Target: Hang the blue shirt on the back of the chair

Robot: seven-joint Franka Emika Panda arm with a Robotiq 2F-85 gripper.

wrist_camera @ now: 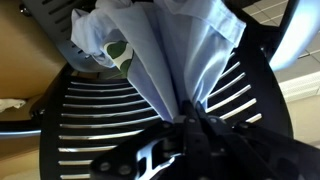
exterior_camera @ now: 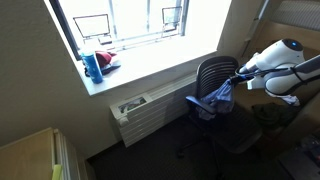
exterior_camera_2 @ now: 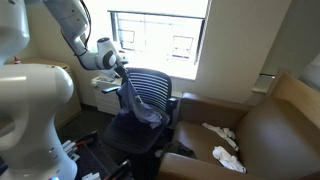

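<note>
The blue shirt [exterior_camera: 221, 97] hangs bunched from my gripper [exterior_camera: 237, 76] in front of the black office chair's slatted back [exterior_camera: 212, 72]. In an exterior view the shirt [exterior_camera_2: 138, 103] drapes from the gripper [exterior_camera_2: 123, 66] down over the chair seat, beside the chair back [exterior_camera_2: 152, 88]. In the wrist view the gripper [wrist_camera: 188, 118] is shut on a fold of the shirt [wrist_camera: 165, 45], with the chair's slats [wrist_camera: 90, 110] behind it.
A windowsill [exterior_camera: 150, 62] holds a blue bottle [exterior_camera: 91, 66] and a red item. A radiator [exterior_camera: 150, 110] runs under it. A brown armchair [exterior_camera_2: 260, 135] with white cloths [exterior_camera_2: 225, 150] stands beside the chair. A white robot body [exterior_camera_2: 35, 110] is in the foreground.
</note>
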